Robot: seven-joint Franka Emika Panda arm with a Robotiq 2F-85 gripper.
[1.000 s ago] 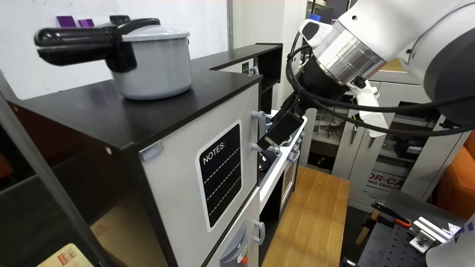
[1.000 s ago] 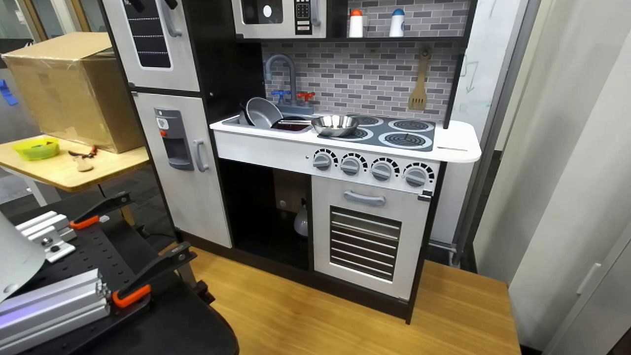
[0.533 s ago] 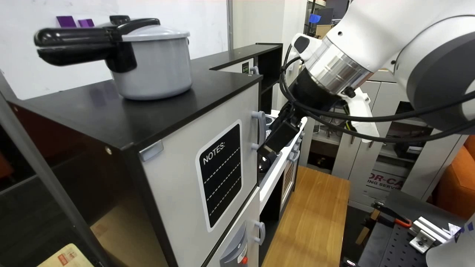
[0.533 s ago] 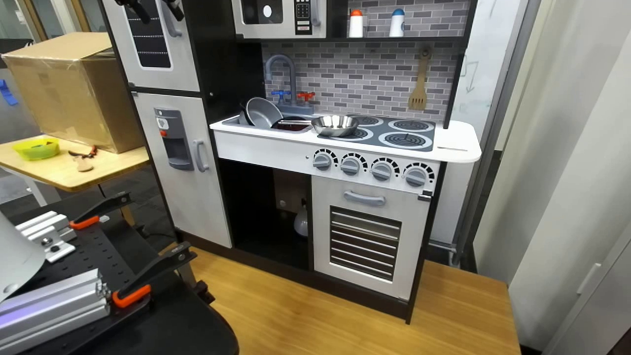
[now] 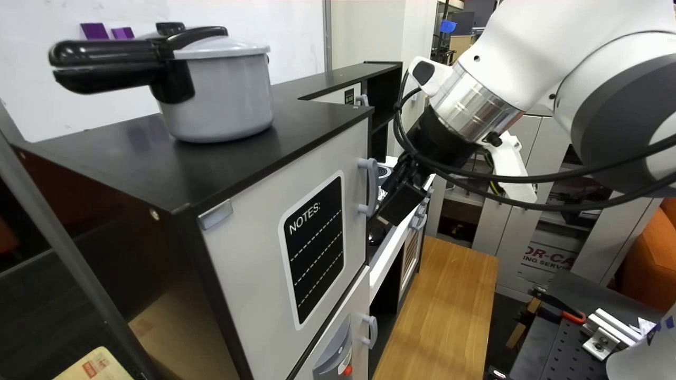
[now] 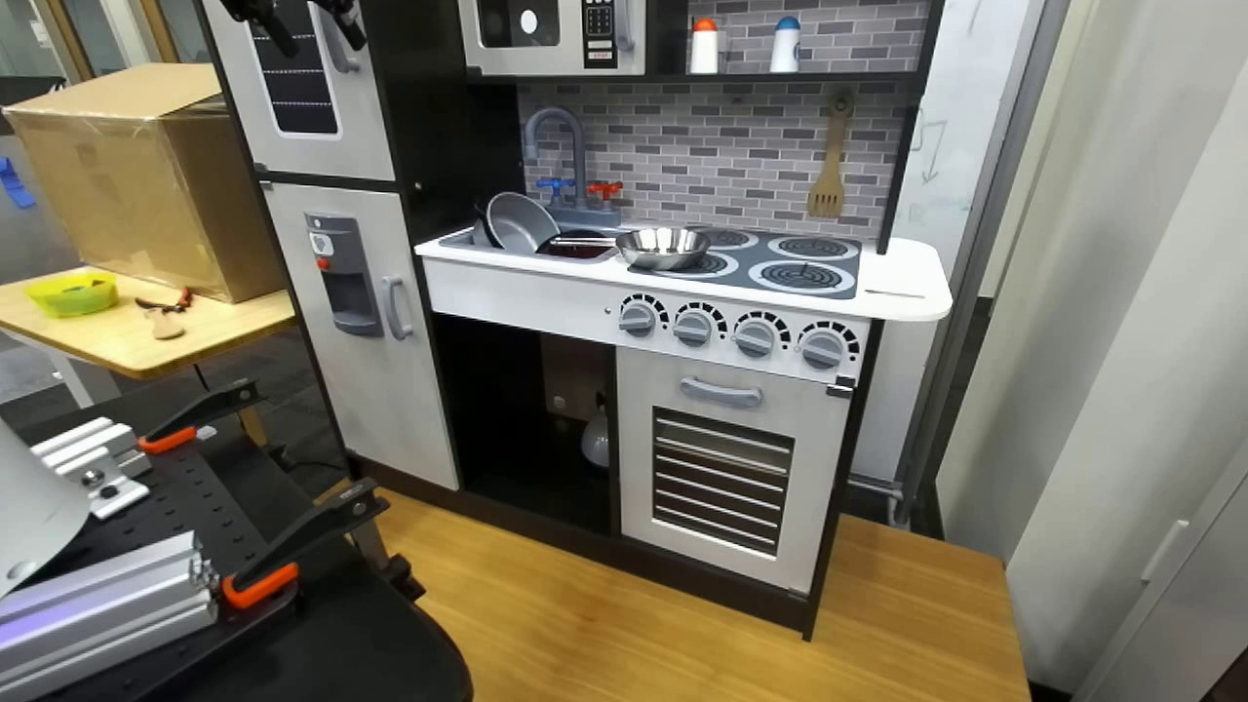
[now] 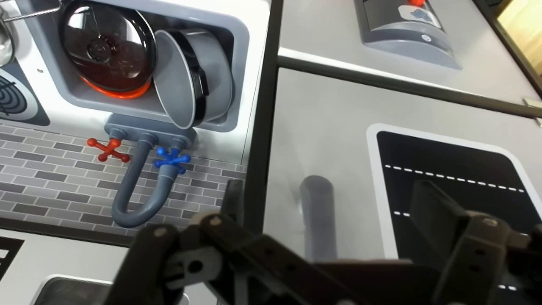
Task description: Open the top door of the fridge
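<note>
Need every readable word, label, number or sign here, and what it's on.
"NOTES:" on the black panel of the top door.
"OR-CA", ends cut off, on a white item inside the grey cabinet.
"ING SERVIC", also cut off, just below that.
A faint drawn down arrow on the whiteboard.
Too small or blurred: microwave keypad, dispenser sticker, red label.

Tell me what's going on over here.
A robot arm is at the fridge, apparently about to open its top door. The gripper is open: in the wrist view the door's handle shows between its spread fingers, which have not closed on it. Whether either one touches it, I can't tell. The top door is shut for now, and a grey pot sits on top of the fridge.
</note>
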